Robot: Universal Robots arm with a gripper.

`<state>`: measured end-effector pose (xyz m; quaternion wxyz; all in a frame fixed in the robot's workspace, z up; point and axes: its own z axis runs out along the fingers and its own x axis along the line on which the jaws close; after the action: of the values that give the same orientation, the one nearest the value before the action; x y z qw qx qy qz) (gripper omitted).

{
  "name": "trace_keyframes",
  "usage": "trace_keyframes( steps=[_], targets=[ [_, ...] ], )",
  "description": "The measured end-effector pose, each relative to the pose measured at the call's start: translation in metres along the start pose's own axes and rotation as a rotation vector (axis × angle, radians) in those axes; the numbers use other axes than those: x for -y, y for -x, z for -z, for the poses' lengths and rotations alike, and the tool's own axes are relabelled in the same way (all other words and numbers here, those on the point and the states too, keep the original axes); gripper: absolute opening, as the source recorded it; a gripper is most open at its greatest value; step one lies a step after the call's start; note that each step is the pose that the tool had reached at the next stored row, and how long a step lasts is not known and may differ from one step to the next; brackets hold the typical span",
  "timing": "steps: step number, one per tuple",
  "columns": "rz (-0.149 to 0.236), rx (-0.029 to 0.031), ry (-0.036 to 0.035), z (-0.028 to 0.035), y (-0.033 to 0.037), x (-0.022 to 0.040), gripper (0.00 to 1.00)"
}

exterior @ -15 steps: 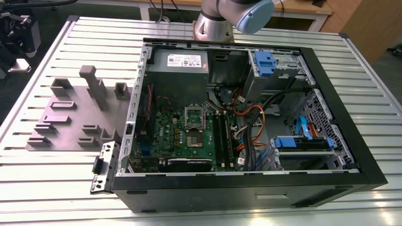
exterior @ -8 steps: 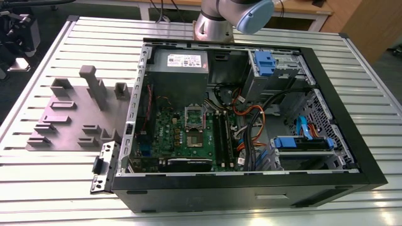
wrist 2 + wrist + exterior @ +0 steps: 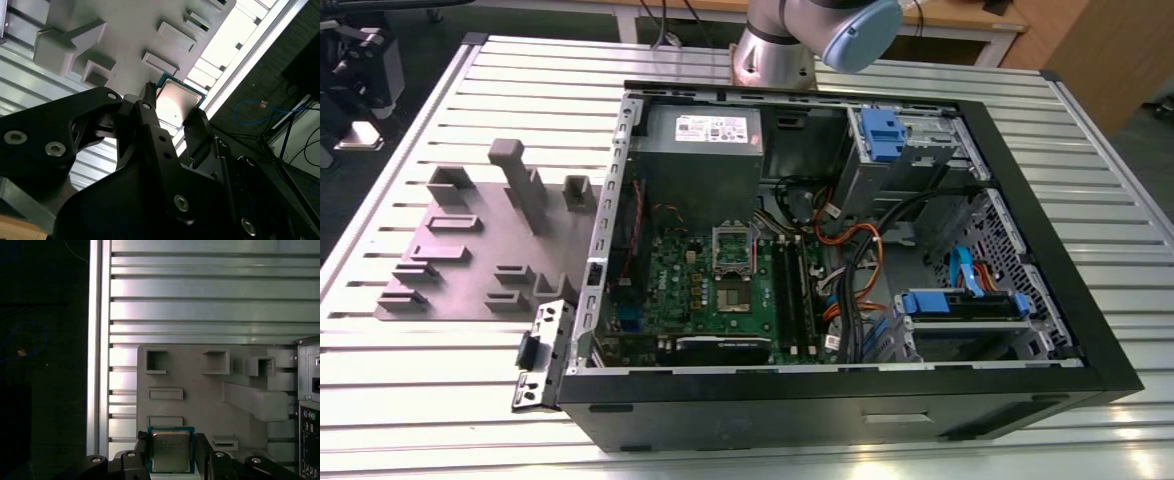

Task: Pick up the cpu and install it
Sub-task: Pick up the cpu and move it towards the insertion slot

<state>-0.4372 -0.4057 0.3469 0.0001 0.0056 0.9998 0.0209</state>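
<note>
The cpu (image 3: 171,454) is a small square chip with a silvery metal top and a thin teal rim. My gripper (image 3: 171,445) is shut on it, one black finger (image 3: 142,450) pressing each of two opposite edges. In the second wrist view the cpu (image 3: 180,100) sits between the same fingers of the gripper (image 3: 175,104), held in the air above the grey fixture plate (image 3: 125,30). In the exterior view the green motherboard (image 3: 720,290) lies inside the open computer case (image 3: 854,390), with the silver hinged socket frame (image 3: 732,244) near its middle.
The grey fixture plate (image 3: 480,240), with raised blocks and pockets, lies on the slatted aluminium table (image 3: 427,360) at the exterior view's left of the case. Inside the case are a power supply box (image 3: 700,135), cables (image 3: 854,250) and blue-latched drive bays (image 3: 961,305). The arm's base (image 3: 774,55) stands behind the case.
</note>
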Motion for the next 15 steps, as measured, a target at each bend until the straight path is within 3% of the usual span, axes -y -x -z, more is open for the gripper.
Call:
trace_keyframes(
  steps=[15],
  targets=[
    [0.0, 0.0, -0.0001, 0.0095, 0.0, -0.0004, 0.47]
  ],
)
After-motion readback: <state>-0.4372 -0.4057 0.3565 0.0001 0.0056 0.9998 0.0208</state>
